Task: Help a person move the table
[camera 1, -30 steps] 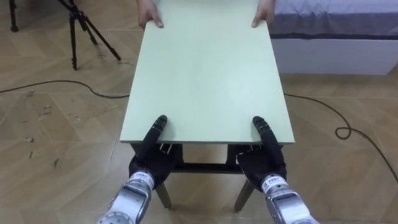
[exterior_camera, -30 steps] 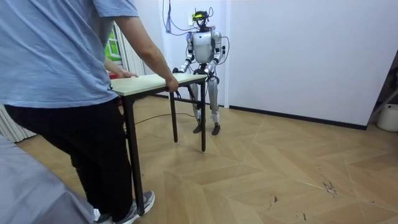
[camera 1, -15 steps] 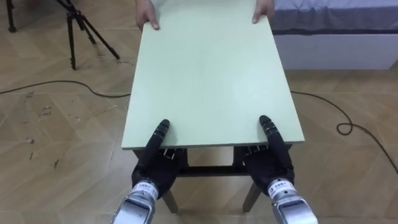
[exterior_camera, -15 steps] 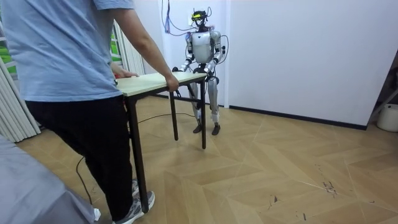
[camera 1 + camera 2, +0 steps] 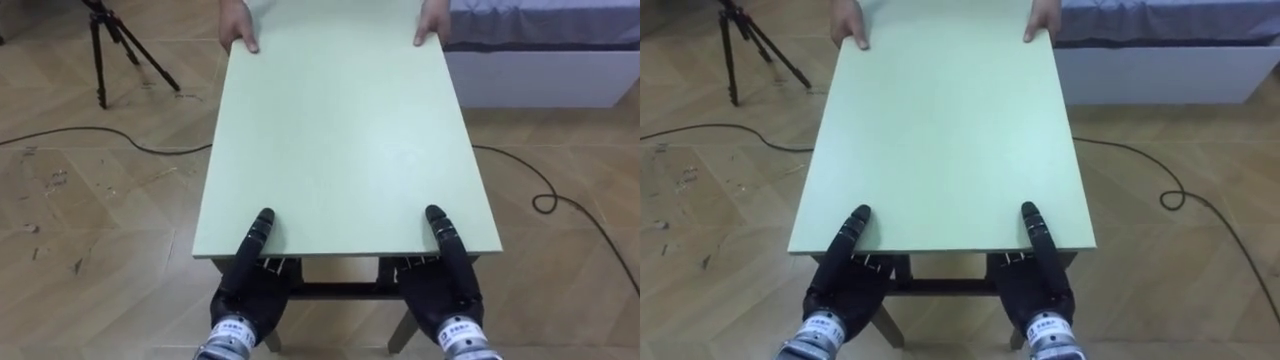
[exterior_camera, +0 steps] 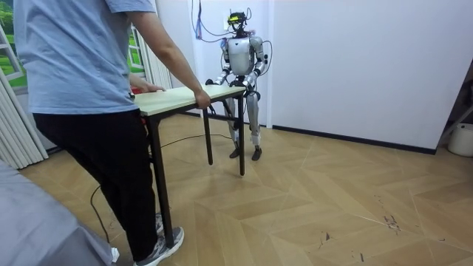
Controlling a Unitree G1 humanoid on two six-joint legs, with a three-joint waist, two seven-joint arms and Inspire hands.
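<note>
Pale green table [image 5: 340, 130], parquet floor [image 5: 80, 230], tripod [image 5: 110, 45], grey bed [image 5: 545, 25]

Head stereo eyes look steeply down, close over table [image 5: 340, 120]; room camera farther off, sharing table.

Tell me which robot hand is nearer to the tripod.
Left. The left hand grips the table at its near edge, on the tripod's side; the right hand grips the same edge farther from it.

One tabletop [image 5: 340, 130] is showing: two robot hands, left hand [image 5: 248, 288] and right hand [image 5: 446, 288], at its near edge, two person's hands [image 5: 238, 30] [image 5: 433, 25] at its far edge, one tripod [image 5: 112, 42] beyond.
</note>
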